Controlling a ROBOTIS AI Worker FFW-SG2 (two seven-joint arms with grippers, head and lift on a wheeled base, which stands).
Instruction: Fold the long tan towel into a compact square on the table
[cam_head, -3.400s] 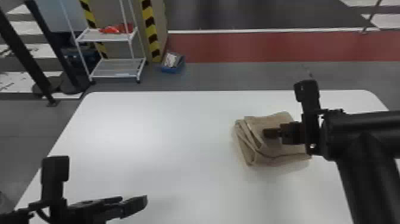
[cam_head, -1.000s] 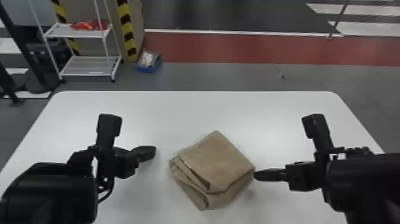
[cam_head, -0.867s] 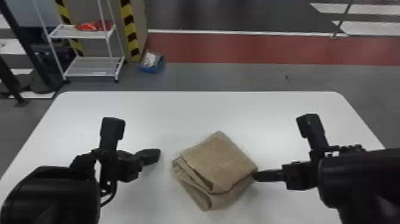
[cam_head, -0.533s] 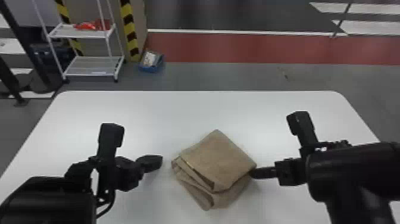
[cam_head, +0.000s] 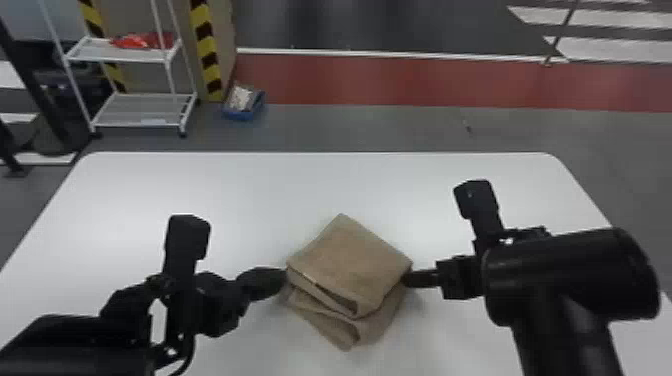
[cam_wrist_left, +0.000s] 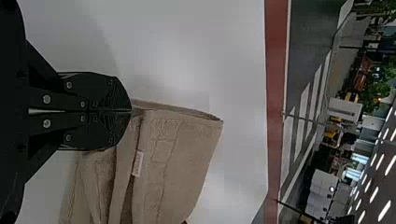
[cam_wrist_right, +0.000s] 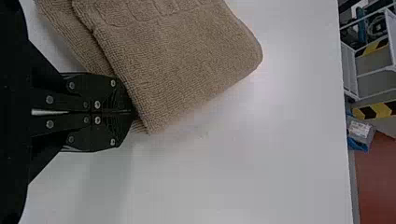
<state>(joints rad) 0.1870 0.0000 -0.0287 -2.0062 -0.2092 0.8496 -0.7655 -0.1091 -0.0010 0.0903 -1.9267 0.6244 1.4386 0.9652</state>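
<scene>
The tan towel (cam_head: 350, 260) lies folded in layers on the white table, its corners turned toward front, back and sides. My left gripper (cam_head: 284, 281) is at its left corner, fingers together. In the left wrist view, the left gripper (cam_wrist_left: 131, 111) has its tips against the edge of the towel (cam_wrist_left: 182, 158), near a small label. On the opposite side, my right gripper (cam_head: 406, 278) touches the right corner. The right wrist view has the right gripper (cam_wrist_right: 134, 112) shut, tips by the edge of the towel (cam_wrist_right: 177, 56); no cloth can be made out between them.
White tabletop (cam_head: 240, 190) surrounds the towel, with its far edge beyond. On the floor behind stand a white shelf rack (cam_head: 145, 110) with red items and a blue box (cam_head: 243, 102), both off the table.
Both grippers have closed in on the towel from the sides, the left moving right and forward, the right moving left. The towel has barely shifted over the last second; earlier the right gripper was over it.
</scene>
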